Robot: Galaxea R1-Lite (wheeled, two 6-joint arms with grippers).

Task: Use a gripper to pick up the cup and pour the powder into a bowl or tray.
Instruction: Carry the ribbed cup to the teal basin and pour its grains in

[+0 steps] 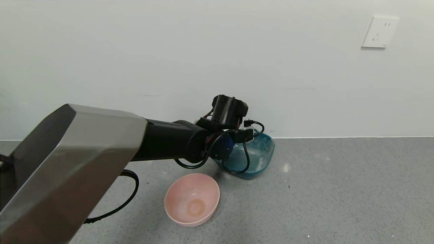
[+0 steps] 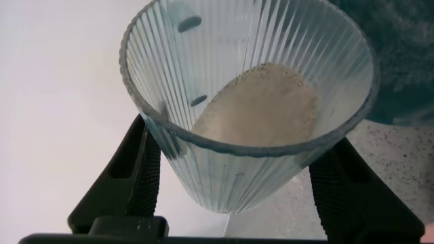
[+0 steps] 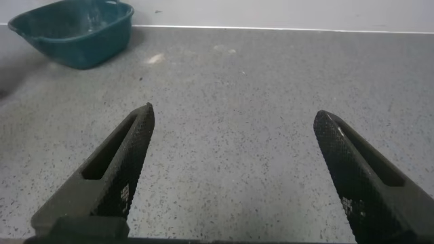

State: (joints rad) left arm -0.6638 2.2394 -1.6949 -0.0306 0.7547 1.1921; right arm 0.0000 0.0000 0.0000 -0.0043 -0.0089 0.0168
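Note:
My left gripper [image 1: 243, 135] reaches out over the near edge of the teal-blue dish [image 1: 262, 152] by the wall. In the left wrist view this gripper [image 2: 237, 135] is shut on the clear ribbed cup [image 2: 244, 169], with a black finger [image 2: 132, 176] on each side of it. The cup is tilted and off-white powder [image 2: 261, 108] lies heaped inside it against the lower wall. The dish's dusted rim [image 2: 407, 61] shows beyond the cup. In the head view the wrist hides the cup. My right gripper [image 3: 233, 112] is open and empty above the grey counter, with the dish [image 3: 81, 34] far off.
A round pink bowl [image 1: 192, 198] stands on the grey counter just in front of the teal dish. A white wall rises right behind the dish, with a socket [image 1: 379, 32] at the upper right. A black cable [image 1: 130, 189] hangs under the left arm.

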